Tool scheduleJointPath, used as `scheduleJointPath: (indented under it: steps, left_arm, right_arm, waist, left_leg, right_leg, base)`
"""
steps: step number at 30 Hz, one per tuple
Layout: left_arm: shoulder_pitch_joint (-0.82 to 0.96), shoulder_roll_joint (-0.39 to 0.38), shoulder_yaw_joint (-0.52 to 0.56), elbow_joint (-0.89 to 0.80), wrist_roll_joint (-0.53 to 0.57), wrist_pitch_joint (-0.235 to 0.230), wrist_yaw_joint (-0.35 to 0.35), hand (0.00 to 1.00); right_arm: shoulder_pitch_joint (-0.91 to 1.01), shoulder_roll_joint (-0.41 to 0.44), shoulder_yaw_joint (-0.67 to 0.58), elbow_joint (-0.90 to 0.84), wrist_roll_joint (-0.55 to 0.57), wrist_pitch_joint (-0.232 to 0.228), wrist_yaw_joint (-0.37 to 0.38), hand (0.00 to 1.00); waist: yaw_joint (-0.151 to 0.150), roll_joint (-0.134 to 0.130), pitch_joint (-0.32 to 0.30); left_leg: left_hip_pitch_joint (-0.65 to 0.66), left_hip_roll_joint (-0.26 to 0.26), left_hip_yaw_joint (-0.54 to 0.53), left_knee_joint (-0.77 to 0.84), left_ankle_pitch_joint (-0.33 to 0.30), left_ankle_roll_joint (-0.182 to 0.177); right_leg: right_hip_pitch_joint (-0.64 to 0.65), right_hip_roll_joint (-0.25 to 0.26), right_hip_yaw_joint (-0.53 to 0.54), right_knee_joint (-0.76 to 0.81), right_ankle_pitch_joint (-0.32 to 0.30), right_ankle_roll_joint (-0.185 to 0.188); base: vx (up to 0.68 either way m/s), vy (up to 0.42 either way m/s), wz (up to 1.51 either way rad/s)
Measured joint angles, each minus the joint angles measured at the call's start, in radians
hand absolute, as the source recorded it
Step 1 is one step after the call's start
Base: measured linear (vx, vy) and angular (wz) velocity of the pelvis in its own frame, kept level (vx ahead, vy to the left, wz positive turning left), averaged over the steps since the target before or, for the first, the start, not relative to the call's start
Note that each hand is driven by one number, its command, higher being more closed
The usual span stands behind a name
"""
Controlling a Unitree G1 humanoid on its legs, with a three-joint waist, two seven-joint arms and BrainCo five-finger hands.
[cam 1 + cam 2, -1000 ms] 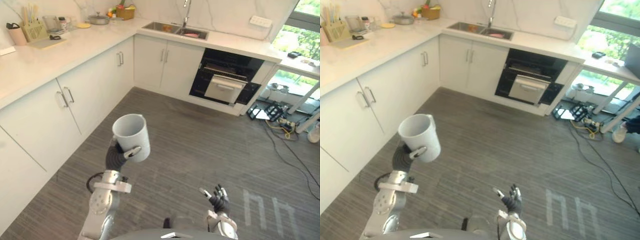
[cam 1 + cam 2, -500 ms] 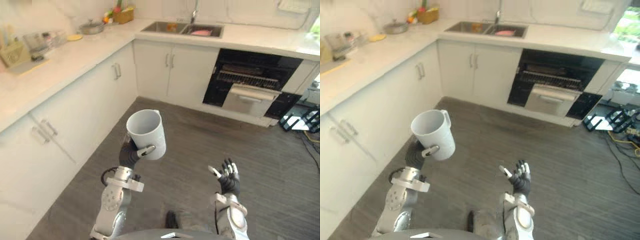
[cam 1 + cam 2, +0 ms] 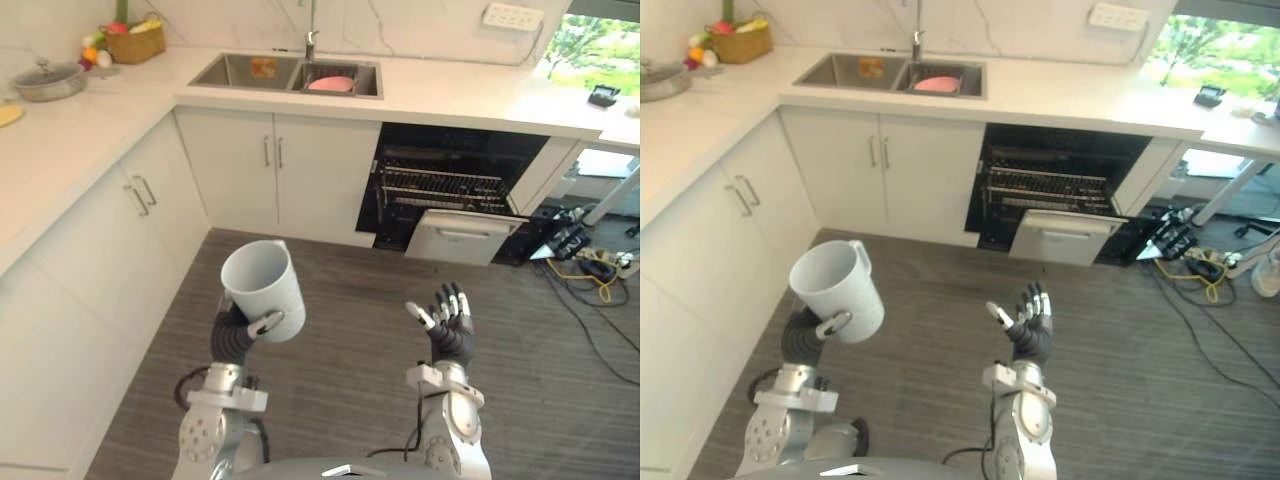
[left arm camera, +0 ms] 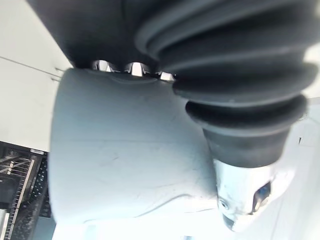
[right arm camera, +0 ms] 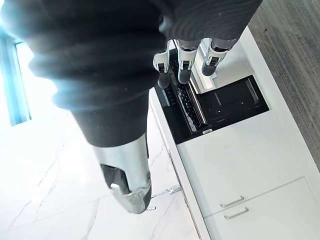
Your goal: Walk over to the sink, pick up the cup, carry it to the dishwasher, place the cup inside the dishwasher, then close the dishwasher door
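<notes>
left hand [image 3: 238, 335] curled round white cup [image 3: 263, 290], lower left of frame; right hand [image 3: 448, 327] spread empty, lower centre-right; dishwasher [image 3: 447, 190] open, upper right.

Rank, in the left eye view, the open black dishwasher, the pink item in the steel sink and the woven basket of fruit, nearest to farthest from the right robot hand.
1. Open black dishwasher, straight ahead of the right robot hand.
2. Pink item, in the steel sink, ahead and left.
3. Woven basket of fruit, far left counter corner.
</notes>
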State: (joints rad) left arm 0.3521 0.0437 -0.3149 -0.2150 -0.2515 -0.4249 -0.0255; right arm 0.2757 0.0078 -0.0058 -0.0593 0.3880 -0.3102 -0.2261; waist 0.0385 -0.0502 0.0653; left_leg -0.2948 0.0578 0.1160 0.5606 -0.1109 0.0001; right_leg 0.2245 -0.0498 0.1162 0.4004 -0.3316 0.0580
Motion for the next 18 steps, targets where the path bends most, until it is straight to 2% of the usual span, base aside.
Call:
scheduleJointPath:
  steps: [1, 2, 3, 4, 5, 6, 7, 8, 9, 10, 12, 13, 14, 15, 16, 17, 18]
  left_arm:
    - [-0.022, 0.011, -0.002, 0.01, 0.0, -0.001, -0.001, 1.0]
    - [-0.061, 0.018, -0.013, 0.031, -0.001, -0.002, -0.007, 1.0]
    - [-0.071, 0.033, -0.01, 0.039, -0.005, -0.009, -0.019, 1.0]
    - [-0.073, 0.042, -0.005, 0.044, -0.007, -0.007, -0.023, 1.0]
    - [-0.068, 0.045, -0.001, 0.048, -0.008, -0.007, -0.023, 1.0]
    - [-0.066, 0.045, -0.003, 0.05, -0.005, -0.007, -0.023, 1.0]
    - [-0.067, 0.046, -0.015, 0.051, 0.002, -0.007, -0.022, 1.0]
    - [-0.076, 0.049, -0.04, 0.048, 0.002, -0.008, -0.02, 1.0]
    - [-0.084, 0.053, -0.055, 0.047, 0.005, -0.008, -0.019, 1.0]
    - [-0.099, 0.061, -0.084, 0.046, 0.024, -0.007, -0.015, 1.0]
    - [-0.117, 0.074, -0.129, 0.033, 0.04, 0.0, -0.004, 1.0]
    - [-0.129, 0.081, -0.15, 0.022, 0.04, 0.001, -0.002, 1.0]
    - [-0.133, 0.083, -0.159, 0.012, 0.04, 0.001, -0.002, 1.0]
    - [-0.125, 0.085, -0.159, -0.017, 0.04, -0.004, -0.001, 1.0]
    - [-0.121, 0.087, -0.158, -0.029, 0.04, -0.011, 0.0, 1.0]
    - [-0.114, 0.089, -0.157, -0.037, 0.04, -0.02, 0.003, 1.0]
    - [-0.093, 0.078, -0.155, -0.03, 0.04, -0.019, 0.013, 1.0]
  right_arm:
    - [-0.013, 0.01, -0.019, 0.023, -0.003, -0.005, -0.009, 0.0]
    - [-0.012, 0.023, -0.059, 0.046, -0.002, -0.018, -0.032, 0.0]
    - [-0.015, 0.036, -0.078, 0.092, 0.0, -0.028, -0.048, 0.0]
    - [-0.011, 0.038, -0.077, 0.108, -0.001, -0.028, -0.048, 0.0]
    - [-0.011, 0.04, -0.075, 0.135, -0.004, -0.028, -0.049, 0.0]
    - [-0.01, 0.04, -0.075, 0.144, -0.005, -0.029, -0.051, 0.0]
    - [-0.01, 0.041, -0.072, 0.151, -0.006, -0.032, -0.066, 0.0]
    - [-0.01, 0.041, -0.067, 0.144, -0.003, -0.048, -0.082, 0.0]
    - [-0.01, 0.042, -0.064, 0.139, -0.003, -0.057, -0.089, 0.0]
    - [-0.011, 0.042, -0.055, 0.119, -0.003, -0.067, -0.1, 0.0]
    - [-0.009, 0.042, -0.039, 0.072, -0.002, -0.085, -0.131, 0.0]
    - [-0.004, 0.041, -0.035, 0.03, -0.001, -0.101, -0.136, 0.0]
    - [-0.004, 0.041, -0.034, 0.002, 0.0, -0.113, -0.136, 0.0]
    - [-0.005, 0.041, -0.025, -0.03, 0.002, -0.142, -0.135, 0.0]
    - [-0.005, 0.041, -0.021, -0.042, 0.002, -0.151, -0.135, 0.0]
    - [-0.016, 0.04, -0.009, -0.047, 0.002, -0.163, -0.133, 0.0]
    - [-0.032, 0.024, -0.003, -0.037, 0.002, -0.161, -0.129, 0.0]
  waist:
    - [-0.01, -0.005, 0.006]
    - [-0.028, -0.002, -0.006]
    - [-0.034, -0.033, -0.009]
    - [-0.041, -0.044, -0.013]
    - [-0.044, -0.037, -0.006]
    - [-0.046, -0.029, -0.004]
    - [-0.055, -0.011, -0.007]
    - [-0.06, 0.0, -0.005]
    - [-0.063, 0.004, -0.002]
    - [-0.068, 0.012, 0.005]
    - [-0.077, 0.026, 0.025]
    - [-0.083, 0.035, 0.033]
    - [-0.088, 0.04, 0.033]
    - [-0.092, 0.036, 0.031]
    - [-0.092, 0.028, 0.029]
    - [-0.084, 0.021, 0.024]
    - [-0.066, 0.074, 0.02]
  left_leg:
    - [-0.013, -0.02, 0.005, 0.043, -0.036, -0.009]
    - [0.046, -0.067, -0.02, -0.056, -0.037, 0.015]
    - [0.099, -0.111, 0.013, -0.06, -0.085, 0.071]
    - [0.126, -0.124, 0.016, -0.059, -0.112, 0.088]
    - [0.183, -0.127, 0.024, -0.066, -0.144, 0.103]
    - [0.214, -0.125, 0.025, -0.084, -0.153, 0.106]
    - [0.27, -0.116, 0.024, -0.13, -0.161, 0.109]
    - [0.314, -0.112, 0.025, -0.183, -0.159, 0.106]
    - [0.335, -0.113, 0.025, -0.205, -0.155, 0.099]
    - [0.382, -0.113, 0.026, -0.242, -0.155, 0.092]
    - [0.466, -0.113, 0.023, -0.293, -0.162, 0.079]
    - [0.508, -0.108, 0.022, -0.308, -0.173, 0.058]
    - [0.528, -0.101, 0.023, -0.307, -0.187, 0.038]
    - [0.561, -0.1, 0.025, -0.305, -0.223, 0.013]
    - [0.582, -0.104, 0.026, -0.305, -0.249, 0.011]
    - [0.622, -0.095, 0.04, -0.301, -0.298, 0.014]
    - [0.651, -0.047, 0.085, -0.273, -0.315, -0.003]
  right_leg:
    - [-0.007, 0.001, -0.019, 0.065, 0.014, 0.022]
    - [-0.063, -0.029, -0.06, 0.279, 0.053, 0.096]
    - [-0.163, -0.085, -0.066, 0.534, 0.174, 0.158]
    - [-0.203, -0.11, -0.075, 0.629, 0.245, 0.138]
    - [-0.277, -0.116, -0.098, 0.769, 0.259, 0.094]
    - [-0.314, -0.112, -0.112, 0.811, 0.245, 0.074]
    - [-0.394, -0.088, -0.134, 0.853, 0.218, 0.055]
    - [-0.476, -0.066, -0.164, 0.853, 0.197, 0.061]
    - [-0.512, -0.065, -0.186, 0.843, 0.192, 0.068]
    - [-0.568, -0.073, -0.239, 0.805, 0.182, 0.068]
    - [-0.592, -0.113, -0.345, 0.693, 0.157, 0.049]
    - [-0.584, -0.146, -0.421, 0.565, 0.144, 0.02]
    - [-0.563, -0.159, -0.472, 0.412, 0.146, -0.006]
    - [-0.508, -0.157, -0.533, 0.148, 0.226, -0.042]
    - [-0.491, -0.157, -0.545, 0.073, 0.287, -0.057]
    - [-0.479, -0.14, -0.543, 0.054, 0.327, -0.149]
    - [-0.467, -0.085, -0.534, 0.071, 0.283, -0.149]
  base:
    - [0.41, 0.273, 0.25]
    - [0.39, 0.286, 0.29]
    - [0.37, 0.253, 0.27]
    - [0.36, 0.12, -0.1]
    - [0.31, 0.082, -0.12]
    - [0.37, 0.117, -0.2]
    - [0.34, 0.114, -0.13]
    - [0.36, 0.102, -0.09]
    - [0.36, 0.071, -0.09]
    - [0.41, 0.045, -0.05]
    - [0.46, 0.03, -0.03]
    - [0.47, 0.009, 0.04]
    - [0.55, -0.011, 0.06]
    - [0.46, -0.032, 0.01]
    - [0.5, -0.078, -0.19]
    - [0.51, -0.086, -0.68]
    - [0.58, -0.142, -0.94]
